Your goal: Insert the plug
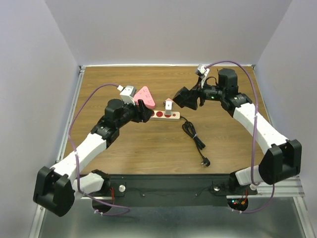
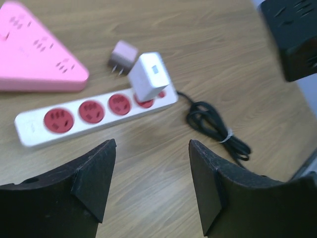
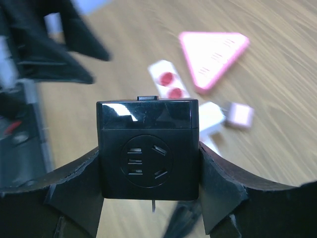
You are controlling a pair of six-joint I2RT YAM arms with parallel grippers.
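Note:
A white power strip (image 1: 165, 115) with red sockets (image 2: 94, 113) lies mid-table. A white charger (image 2: 150, 76) stands plugged into its right-hand socket. My right gripper (image 3: 148, 163) is shut on a black cube adapter (image 3: 147, 148) with socket holes on its face and a metal prong below; it hangs above the table just right of the strip (image 1: 187, 97). My left gripper (image 2: 151, 183) is open and empty, well above the wood just in front of the strip. A small pink plug (image 2: 123, 56) lies loose behind the strip.
A pink triangular power strip (image 1: 146, 97) lies behind the white one. The strip's black cord (image 1: 194, 135) coils to the right and ends in a plug (image 1: 205, 161) near the front edge.

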